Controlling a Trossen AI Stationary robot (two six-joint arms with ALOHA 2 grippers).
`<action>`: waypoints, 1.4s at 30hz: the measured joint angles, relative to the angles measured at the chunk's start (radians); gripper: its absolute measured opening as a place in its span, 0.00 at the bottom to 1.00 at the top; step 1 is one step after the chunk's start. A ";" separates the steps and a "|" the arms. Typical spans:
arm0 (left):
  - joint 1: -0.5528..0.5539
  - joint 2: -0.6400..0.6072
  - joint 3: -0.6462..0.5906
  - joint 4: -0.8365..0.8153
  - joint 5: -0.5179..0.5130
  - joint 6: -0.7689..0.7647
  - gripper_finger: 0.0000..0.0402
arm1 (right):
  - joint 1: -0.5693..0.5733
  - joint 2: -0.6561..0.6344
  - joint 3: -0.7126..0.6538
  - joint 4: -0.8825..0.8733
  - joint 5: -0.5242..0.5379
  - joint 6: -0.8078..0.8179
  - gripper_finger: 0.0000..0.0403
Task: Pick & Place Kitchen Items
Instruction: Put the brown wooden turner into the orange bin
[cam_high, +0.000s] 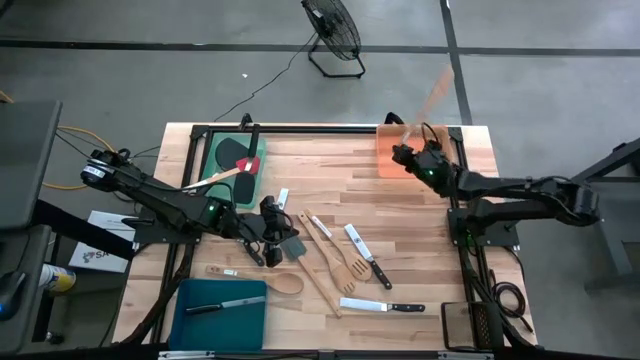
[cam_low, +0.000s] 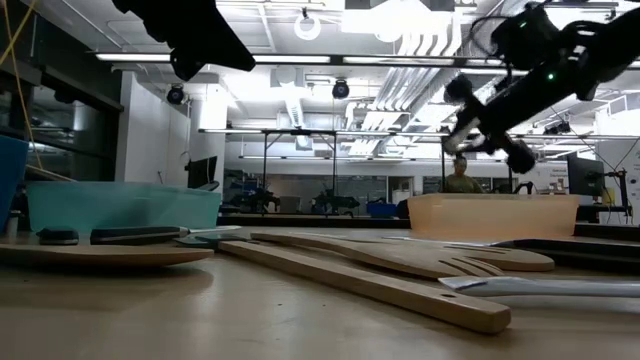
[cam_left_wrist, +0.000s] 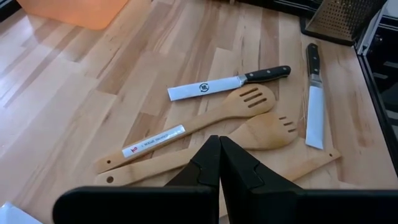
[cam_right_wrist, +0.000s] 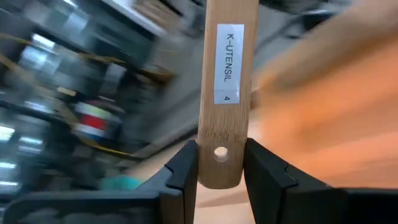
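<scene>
The right gripper (cam_right_wrist: 219, 168) is clamped on the end of a wooden utensil (cam_right_wrist: 225, 81), at the part where the hanging hole is. In the high view the right gripper (cam_high: 408, 155) is seen above the orange tray (cam_high: 388, 160), and the wooden utensil (cam_high: 432, 97) is lifted and pointed away past the tray's far edge. Its head is blurred, so the kind of utensil cannot be told.

The wood is judged to be light and stiff, and not fragile. The surface is smooth and the hold is at the very end, so the long piece can swing or turn between the fingers if it is moved fast. A hold nearer to the middle of the handle would be steadier.

The left gripper (cam_left_wrist: 217, 163) is pressed together and nothing is held in it. It is placed well apart from the orange tray, over the middle of the table (cam_high: 420, 275), near a group of other items: two slotted wooden spoons (cam_left_wrist: 252, 99), a black-handled knife (cam_left_wrist: 227, 84) and a second knife (cam_left_wrist: 314, 102). The knives are judged heavier and slippery on the blade, so they are better taken by the black handle.

A green tray (cam_high: 222, 150) and a teal tray (cam_high: 195, 315) are on the far side of the table from the orange tray.
</scene>
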 joint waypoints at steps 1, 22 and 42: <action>0.000 0.000 0.000 0.000 0.002 0.000 0.00 | 0.019 0.000 -0.014 0.072 0.009 0.008 0.23; 0.000 0.000 0.000 0.061 0.004 -0.007 0.00 | 0.165 0.290 -0.030 0.908 0.030 0.075 0.23; 0.000 0.000 0.000 0.059 0.003 -0.109 0.00 | 0.264 0.647 -0.029 1.233 0.404 0.372 0.23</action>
